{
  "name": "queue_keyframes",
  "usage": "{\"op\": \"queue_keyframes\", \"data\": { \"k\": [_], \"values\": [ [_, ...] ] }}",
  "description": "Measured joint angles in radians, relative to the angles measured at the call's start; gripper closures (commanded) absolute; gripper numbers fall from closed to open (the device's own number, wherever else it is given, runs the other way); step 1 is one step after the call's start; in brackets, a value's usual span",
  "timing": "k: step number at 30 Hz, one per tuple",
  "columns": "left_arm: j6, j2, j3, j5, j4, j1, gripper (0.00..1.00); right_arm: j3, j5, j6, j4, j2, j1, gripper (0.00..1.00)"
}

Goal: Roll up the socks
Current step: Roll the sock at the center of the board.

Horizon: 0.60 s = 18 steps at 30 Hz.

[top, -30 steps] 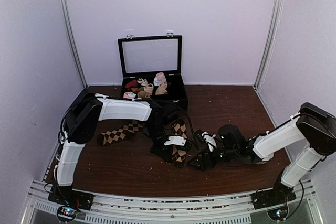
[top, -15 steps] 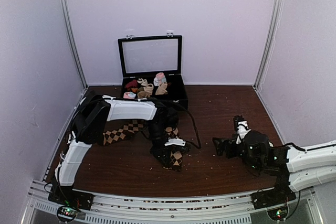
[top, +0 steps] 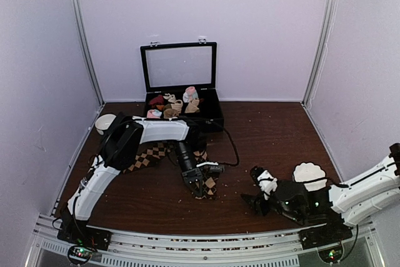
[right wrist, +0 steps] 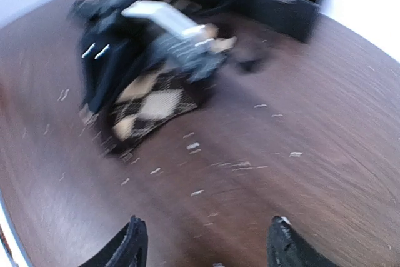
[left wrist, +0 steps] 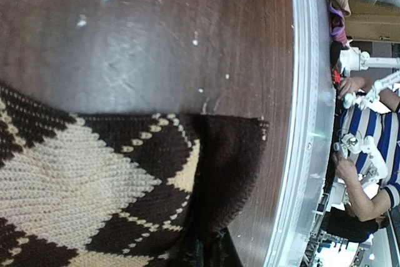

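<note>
Right wrist view: right gripper (right wrist: 206, 242) low near the front edge, fingers spread, nothing between them, probably moving back toward the socks. Farther in, left gripper (top: 203, 187) is pressed together, pinching the near end of the socks (top: 149, 156), likely to start the roll. Socks trail back-left from it along the table (top: 269, 136). Open case (top: 211, 119) at the back.

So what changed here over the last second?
The right gripper drew away from the socks, back to the right near its base, jaws apart and empty. The left gripper stayed clamped on the socks' near end, shifting little. The case did not move.
</note>
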Motion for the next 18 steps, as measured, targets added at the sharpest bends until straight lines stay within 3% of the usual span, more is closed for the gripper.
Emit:
{"op": "queue_keyframes", "data": {
  "k": [5, 9, 14, 18],
  "values": [
    [-0.033, 0.002, 0.005, -0.003, 0.002, 0.005, 1.00, 0.153, -0.014, -0.181, 0.000, 0.270, 0.147, 0.46],
    [-0.058, 0.002, 0.005, -0.013, 0.005, 0.005, 1.00, 0.281, -0.018, -0.314, 0.028, 0.419, 0.194, 0.50],
    [-0.070, 0.002, 0.005, -0.018, 0.005, 0.005, 1.00, 0.377, -0.069, -0.461, 0.065, 0.514, 0.174, 0.61],
    [-0.071, 0.002, 0.005, -0.019, 0.006, 0.005, 1.00, 0.419, -0.137, -0.512, 0.068, 0.556, 0.118, 0.63]
  ]
}}
